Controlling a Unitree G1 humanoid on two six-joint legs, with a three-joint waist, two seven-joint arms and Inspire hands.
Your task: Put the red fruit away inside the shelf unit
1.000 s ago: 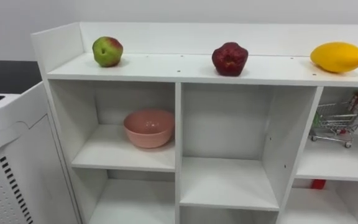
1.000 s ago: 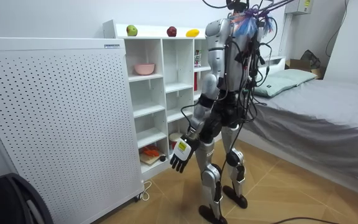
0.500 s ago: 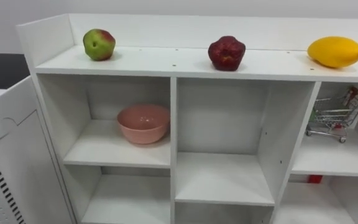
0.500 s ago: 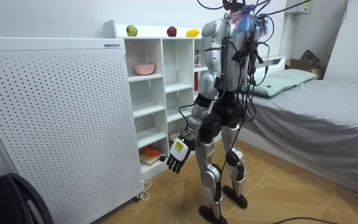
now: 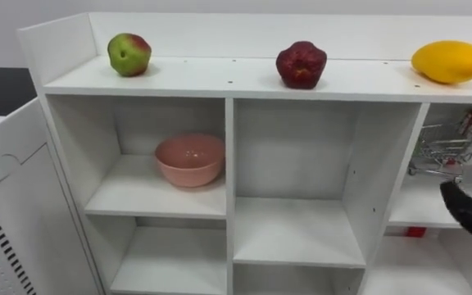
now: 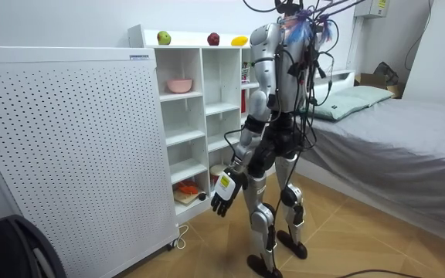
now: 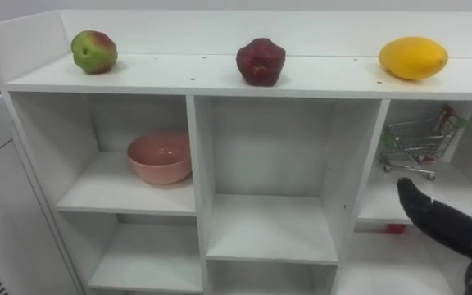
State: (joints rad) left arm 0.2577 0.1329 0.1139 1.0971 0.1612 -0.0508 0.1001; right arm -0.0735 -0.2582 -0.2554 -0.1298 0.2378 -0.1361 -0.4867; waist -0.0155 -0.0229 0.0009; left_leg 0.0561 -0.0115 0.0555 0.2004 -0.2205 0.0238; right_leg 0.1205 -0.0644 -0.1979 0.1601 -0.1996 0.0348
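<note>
Apple (image 5: pixel 129 54), red fruit (image 5: pixel 301 64) and yellow fruit (image 5: pixel 449 61) sit well apart on the closet top (image 5: pixel 220 78); the right hand (image 5: pixel 469 211), fingers straight and empty, is near the toy cart (image 5: pixel 439 152), while the left hand (image 6: pixel 224 193) hangs relaxed, holding nothing.

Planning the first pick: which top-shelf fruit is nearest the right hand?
The yellow fruit, right end, above the right hand; apple and red fruit sit leftward.

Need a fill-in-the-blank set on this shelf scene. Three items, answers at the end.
1. The pink round bowl sits in the upper ____ compartment of the white shelf unit.
2. On the unit's top, the dark red fruit lies between the green-and-red apple and the ____ oval fruit.
3. The small wire shopping cart stands in the upper ____ compartment, with the right hand showing below it.

Missing words: left; yellow; right.
</note>
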